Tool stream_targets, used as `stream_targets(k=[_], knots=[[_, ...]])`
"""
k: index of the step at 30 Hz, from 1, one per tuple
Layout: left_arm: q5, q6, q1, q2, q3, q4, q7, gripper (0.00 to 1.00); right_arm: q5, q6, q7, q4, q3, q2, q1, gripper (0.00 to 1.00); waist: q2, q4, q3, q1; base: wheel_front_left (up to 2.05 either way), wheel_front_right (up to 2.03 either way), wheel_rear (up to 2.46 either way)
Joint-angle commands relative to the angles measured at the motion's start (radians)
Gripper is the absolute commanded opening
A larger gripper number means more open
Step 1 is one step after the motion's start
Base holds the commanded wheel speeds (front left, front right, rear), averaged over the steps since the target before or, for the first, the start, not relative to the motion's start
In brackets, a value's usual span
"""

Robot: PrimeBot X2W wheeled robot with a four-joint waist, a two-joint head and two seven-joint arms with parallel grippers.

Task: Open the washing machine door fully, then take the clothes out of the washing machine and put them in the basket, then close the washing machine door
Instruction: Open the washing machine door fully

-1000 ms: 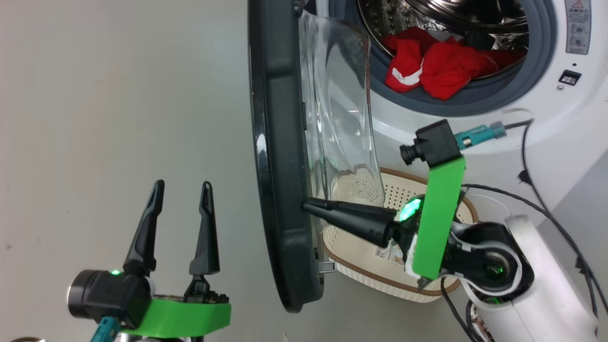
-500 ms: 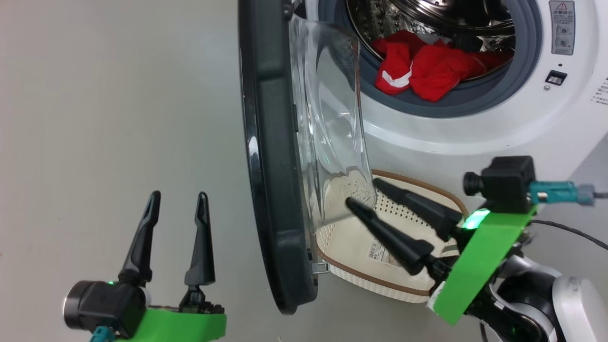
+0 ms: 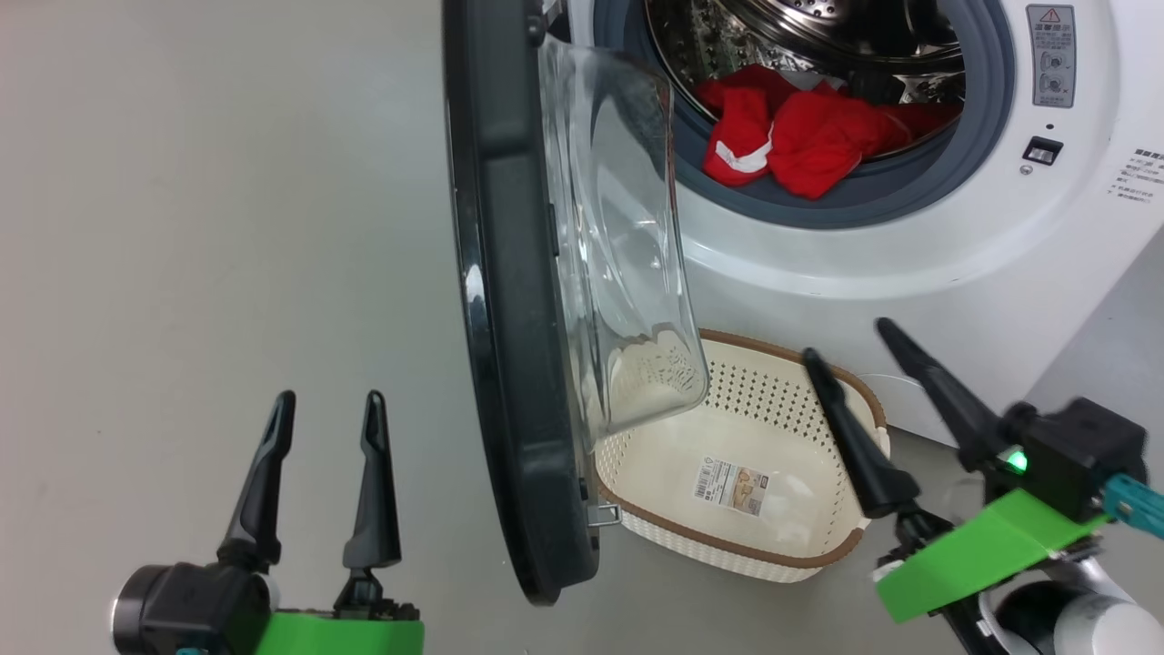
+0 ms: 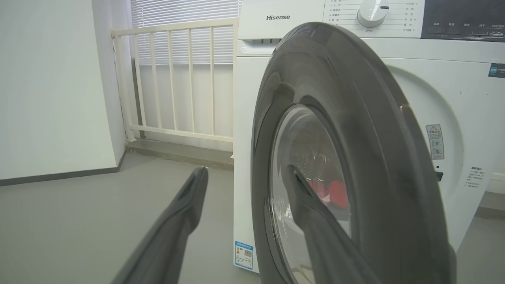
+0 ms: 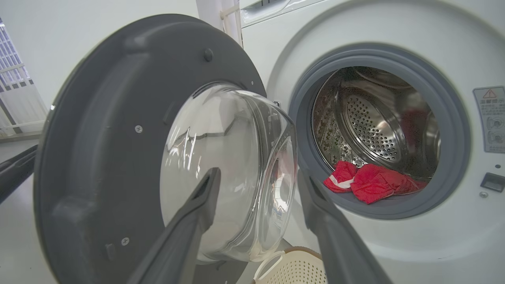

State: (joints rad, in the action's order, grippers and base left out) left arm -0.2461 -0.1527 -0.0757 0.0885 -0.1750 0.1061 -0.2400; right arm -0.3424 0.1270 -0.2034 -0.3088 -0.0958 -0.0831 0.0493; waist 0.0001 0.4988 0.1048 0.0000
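One washing machine [image 3: 909, 264] stands at the far right, its round opening facing the robot. The one washing machine door [image 3: 509, 318] is swung out on its left-hand hinge. In the head view it is seen edge-on, its black rim running from far to near, about square to the machine's front. The clear glass bowl [image 3: 618, 255] bulges from the door's inner face to the right, over the left end of the basket.

The clothes [image 3: 800, 136] lie in one red heap with a white band, at the near lip of the steel drum [image 3: 818, 36], partly on the grey gasket [image 3: 909, 191]. How many garments make up the heap cannot be told.

The one basket [image 3: 755, 387] sits on the floor [image 3: 182, 227], mouth up, just in front of the machine and right of the door. Its long axis runs left to right, and a label sticker [image 3: 732, 485] shows on its bare bottom.

There are two tools. The left tool [image 3: 328, 400] hangs near and left of the door, clear of it, its fingers spread and pointing far, with nothing between them. The right tool [image 3: 846, 339] is at the basket's right end, fingers wide apart and empty, pointing far towards the machine.

In the left wrist view, a blue sticker [image 4: 244, 255] sits at the machine's lower left corner.
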Motion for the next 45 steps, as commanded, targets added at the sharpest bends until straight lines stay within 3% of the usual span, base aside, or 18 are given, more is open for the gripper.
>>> stream_targets(k=[1, 8, 15, 39, 40, 42, 43, 45], knots=[[0.018, -0.012, -0.002, 0.026, 0.037, 0.033, -0.011, 1.0, 0.035, 0.004, 0.034, -0.014, 0.004, 0.012, -0.007, 1.0, -0.0001, -0.001, -0.003, 0.0, 0.0, 0.0, 0.0], [0.022, -0.018, 0.013, 0.023, 0.043, 0.035, -0.017, 1.0, 0.158, 0.004, 0.168, 0.026, 0.063, 0.031, -0.064, 1.0, -0.0001, -0.009, -0.011, 0.0, 0.0, 0.0, 0.0], [0.03, -0.017, 0.036, 0.025, 0.042, 0.014, -0.02, 1.0, 0.165, 0.004, 0.277, 0.062, 0.106, 0.033, -0.111, 1.0, -0.0001, -0.016, -0.026, 0.0, 0.0, 0.0, 0.0], [-0.008, -0.009, 0.06, 0.029, 0.027, -0.025, 0.001, 1.0, 0.126, 0.004, 0.366, 0.105, 0.119, 0.033, -0.221, 1.0, -0.0001, -0.016, -0.047, 0.0, 0.0, 0.0, 0.0], [-0.01, -0.009, 0.059, 0.03, 0.026, -0.027, 0.001, 0.84, 0.125, 0.004, 0.366, 0.105, 0.119, 0.033, -0.221, 1.0, -0.0001, -0.015, -0.048, 0.0, 0.0, 0.0, 0.0], [-0.013, -0.008, 0.057, 0.029, 0.023, -0.029, 0.001, 0.11, 0.123, 0.004, 0.366, 0.105, 0.118, 0.033, -0.221, 1.0, -0.0001, -0.014, -0.049, 0.0, 0.0, 0.0, 0.0], [-0.015, -0.006, 0.055, 0.028, 0.02, -0.029, 0.002, 0.0, 0.122, 0.004, 0.366, 0.106, 0.118, 0.033, -0.221, 1.0, -0.0001, -0.013, -0.05, 0.0, 0.0, 0.0, 0.0], [-0.018, -0.001, 0.048, 0.026, 0.015, -0.023, 0.001, 0.0, 0.12, 0.004, 0.366, 0.107, 0.117, 0.033, -0.222, 1.0, -0.0001, -0.012, -0.052, 0.0, 0.0, 0.0, 0.0]])
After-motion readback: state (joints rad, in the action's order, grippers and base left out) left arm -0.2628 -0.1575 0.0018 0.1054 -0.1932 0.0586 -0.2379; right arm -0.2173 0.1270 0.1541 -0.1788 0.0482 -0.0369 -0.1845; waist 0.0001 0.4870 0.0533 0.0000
